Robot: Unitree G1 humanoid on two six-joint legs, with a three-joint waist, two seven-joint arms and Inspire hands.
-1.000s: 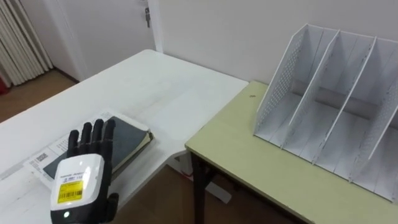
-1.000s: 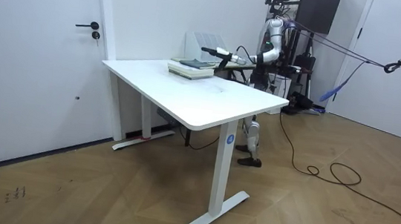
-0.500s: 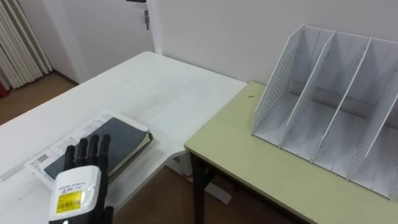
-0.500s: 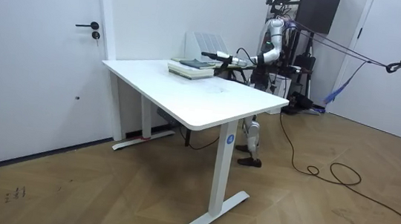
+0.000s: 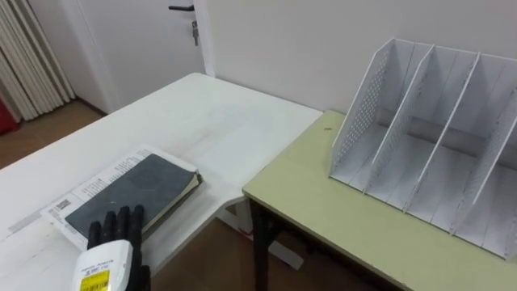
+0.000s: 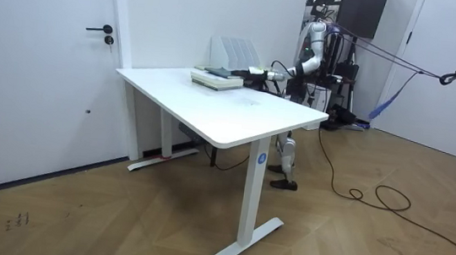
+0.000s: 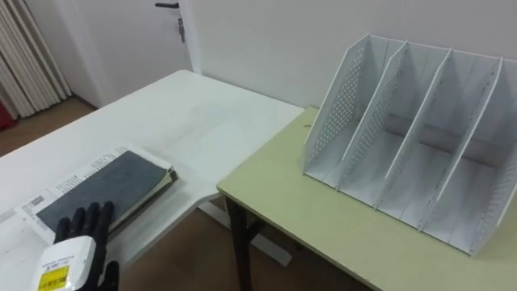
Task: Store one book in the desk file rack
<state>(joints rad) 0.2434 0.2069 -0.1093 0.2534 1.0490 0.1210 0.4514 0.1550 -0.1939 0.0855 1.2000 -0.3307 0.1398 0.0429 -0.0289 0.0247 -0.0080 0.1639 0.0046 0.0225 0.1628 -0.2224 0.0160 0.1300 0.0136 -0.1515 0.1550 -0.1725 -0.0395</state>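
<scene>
Pulled back toward the lower edge, the black left hand [image 5: 114, 239] has straight, slightly spread fingers at the near end of the dark grey hardcover book [image 5: 136, 187]; contact unclear. The book lies flat on a thick, printed white book [image 5: 74, 200] on the white table [image 5: 202, 113]. Its long axis points toward the white perforated file rack [image 5: 436, 137]. Print unreadable.

White table [image 5: 226, 121], olive desk [image 5: 323, 198], door handle [image 5: 182, 8], beige curtain [image 5: 28, 69]
</scene>
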